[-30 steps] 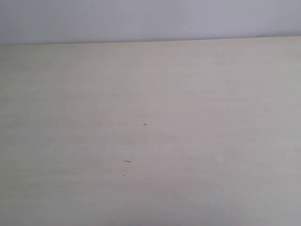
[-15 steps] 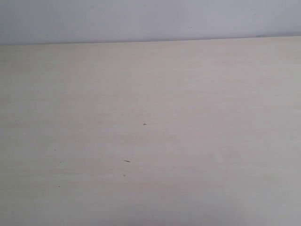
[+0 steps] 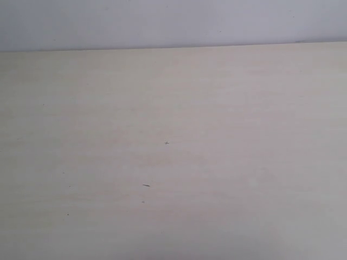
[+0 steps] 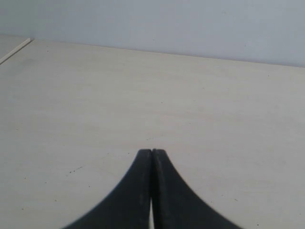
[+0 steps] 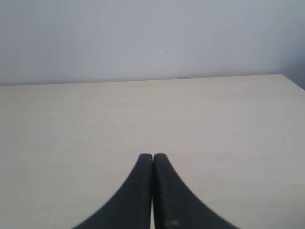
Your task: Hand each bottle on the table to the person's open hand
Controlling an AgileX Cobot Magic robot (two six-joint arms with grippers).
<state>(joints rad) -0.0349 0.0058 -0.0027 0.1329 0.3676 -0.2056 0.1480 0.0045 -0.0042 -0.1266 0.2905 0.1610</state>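
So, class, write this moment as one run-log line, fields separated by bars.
left gripper: shut, empty | right gripper: shut, empty | table: few dark specks | bottles, open hand: not in view

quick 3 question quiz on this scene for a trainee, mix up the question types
1. True or false: the left gripper has its jaws pressed together with nothing between them.
2. Multiple choice: in the exterior view, what shows on the table?
A) four bottles
B) just a few tiny dark specks
C) a person's open hand
3. Short answer: is the right gripper open or shut?

Key: 1 true; 2 B; 3 shut.
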